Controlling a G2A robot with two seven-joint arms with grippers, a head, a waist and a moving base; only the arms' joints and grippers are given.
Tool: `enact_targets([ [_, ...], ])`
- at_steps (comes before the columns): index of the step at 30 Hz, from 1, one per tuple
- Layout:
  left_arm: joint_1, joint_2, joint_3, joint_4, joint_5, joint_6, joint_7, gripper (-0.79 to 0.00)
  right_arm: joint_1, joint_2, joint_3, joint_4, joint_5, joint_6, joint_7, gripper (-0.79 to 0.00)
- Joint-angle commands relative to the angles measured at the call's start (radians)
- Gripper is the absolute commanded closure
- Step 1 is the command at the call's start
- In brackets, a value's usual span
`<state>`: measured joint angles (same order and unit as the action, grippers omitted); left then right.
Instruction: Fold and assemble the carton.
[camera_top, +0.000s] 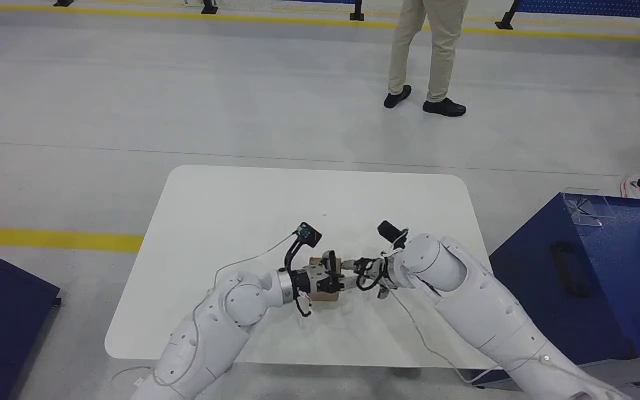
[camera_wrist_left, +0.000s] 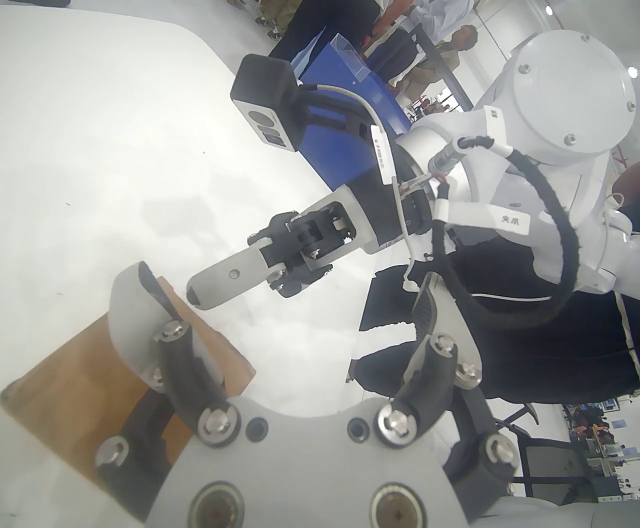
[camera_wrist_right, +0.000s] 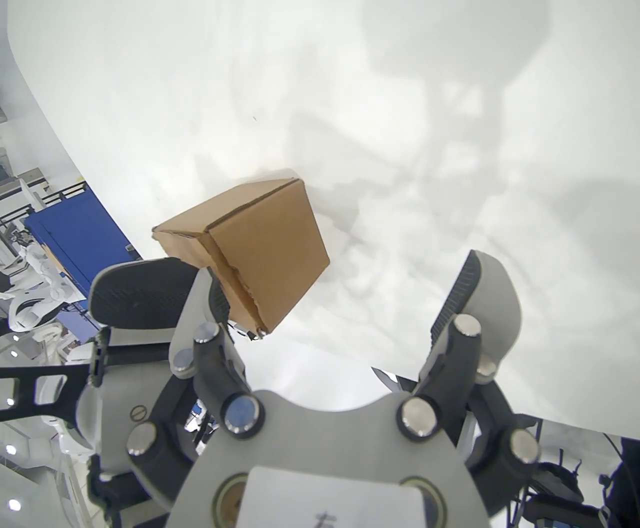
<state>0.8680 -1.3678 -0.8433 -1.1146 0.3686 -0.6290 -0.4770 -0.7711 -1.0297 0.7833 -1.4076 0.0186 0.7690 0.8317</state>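
The carton (camera_wrist_right: 260, 245) is on the near middle part of the white desk (camera_top: 230, 210), between the two grippers, which face each other from the left and from the right. It is brown cardboard and already has a box form. In the right wrist view two flat sides meet at a sharp edge, and on one end the flap edges show as a seam. Whether it stands on the desk or is a little lifted, I cannot tell.

The left gripper (camera_wrist_left: 280, 285) is wide open. One of its fingers (camera_wrist_left: 137, 315) lies against a side of the carton and touches it; the other finger is well apart from it, over bare desk. The carton is not clamped — only one finger touches it, and one corner of it reaches into the gap.

The right gripper (camera_wrist_right: 345, 280) is wide open too. The carton is just beside one of its fingers (camera_wrist_right: 202, 305) and partly hidden behind it. The second finger (camera_wrist_right: 487, 290) is well apart from the carton, with bare desk between them. In the left wrist view one finger of the right gripper points toward the carton, and its tip is near the left gripper's finger — as far as I can see, they do not touch.

A blue box (camera_top: 575, 270) stands on the floor beside the desk, on the right arm's side.
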Motion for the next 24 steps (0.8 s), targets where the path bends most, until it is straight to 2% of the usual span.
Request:
enact_targets([
  [1, 0.003, 0.002, -0.006, -0.008, 0.008, -0.009, 0.008, -0.785, 0.0, 0.004, 0.023, 0.002, 0.013, 0.003, 0.004, -0.785],
  [6, 0.015, 0.012, -0.031, -0.044, 0.07, 0.0, 0.028, -0.785, 0.001, 0.01, 0.06, 0.015, 0.042, 0.028, 0.027, -0.785],
  [16, 0.015, 0.012, -0.031, -0.044, 0.07, 0.0, 0.028, -0.785, 0.001, 0.01, 0.06, 0.015, 0.042, 0.028, 0.027, -0.785],
  [19, 0.016, 0.012, -0.032, -0.048, 0.07, 0.004, 0.035, -0.785, -0.012, 0.013, 0.109, 0.03, 0.09, -0.011, -0.014, -0.785],
  [22, 0.053, 0.013, -0.026, -0.161, 0.197, 0.043, 0.137, -0.785, -0.04, 0.019, 0.187, 0.034, 0.138, -0.045, -0.098, -0.785],
  [24, 0.116, 0.018, -0.034, -0.262, 0.346, 0.142, 0.265, -0.785, -0.066, 0.025, 0.222, 0.022, 0.158, -0.062, -0.124, -0.785],
])
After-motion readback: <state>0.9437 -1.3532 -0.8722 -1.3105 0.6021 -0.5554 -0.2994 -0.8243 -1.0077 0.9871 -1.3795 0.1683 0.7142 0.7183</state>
